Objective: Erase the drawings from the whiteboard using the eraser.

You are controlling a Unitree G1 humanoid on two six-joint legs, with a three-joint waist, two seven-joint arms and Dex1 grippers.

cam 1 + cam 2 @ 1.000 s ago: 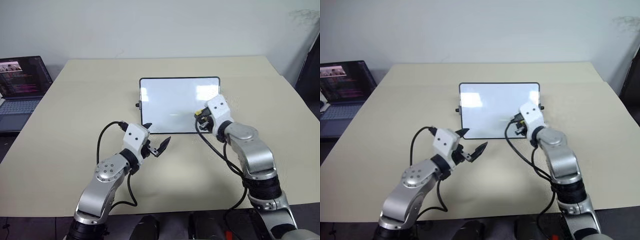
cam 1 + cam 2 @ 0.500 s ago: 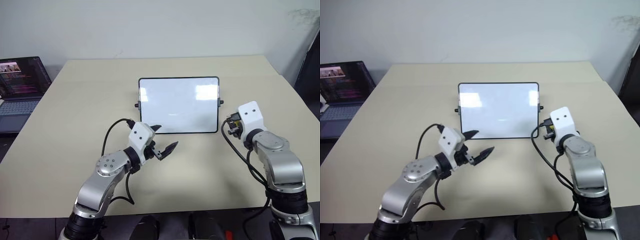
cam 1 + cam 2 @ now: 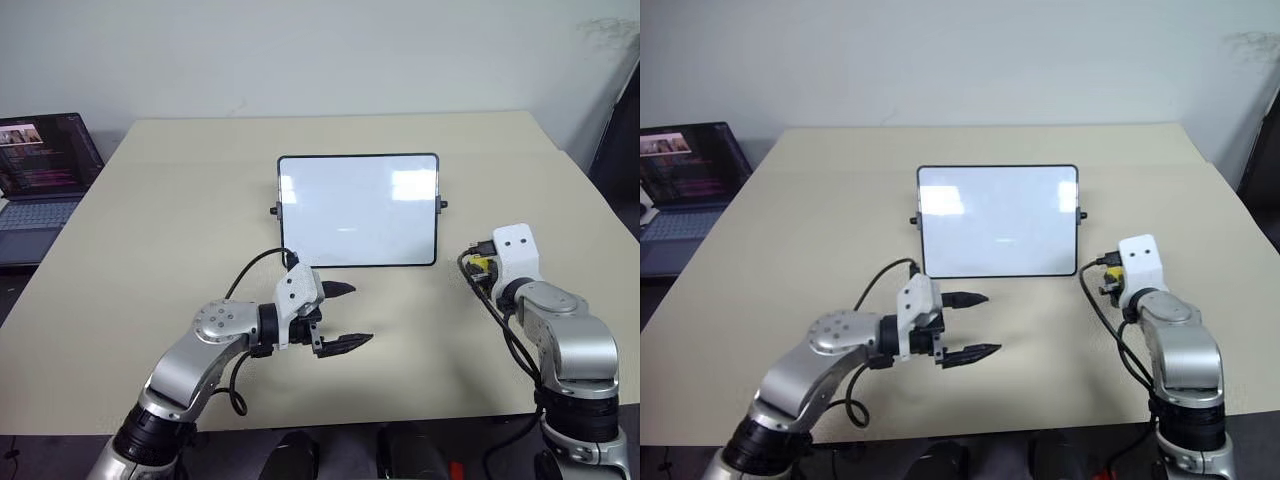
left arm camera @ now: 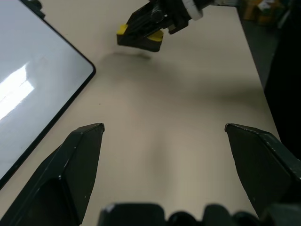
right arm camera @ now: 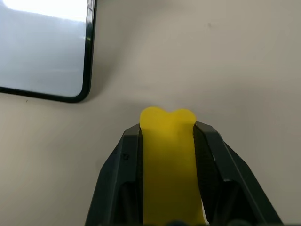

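Right tool (image 5: 167, 141) pinches eraser (image 5: 168, 155) (laptop (image 3: 42, 180) far left) beside whiteboard (image 3: 358, 210).

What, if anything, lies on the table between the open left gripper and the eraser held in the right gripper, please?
Nothing: the left wrist view shows bare table from the left gripper to the eraser in the right gripper; the whiteboard lies aside.

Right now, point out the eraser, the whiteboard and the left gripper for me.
eraser (image 5: 168, 165), right wrist view, on its yellow top face between the fingers.
whiteboard (image 3: 357, 210), left eye view, middle of its white surface.
left gripper (image 3: 348, 315), left eye view, midway between its open fingertips.
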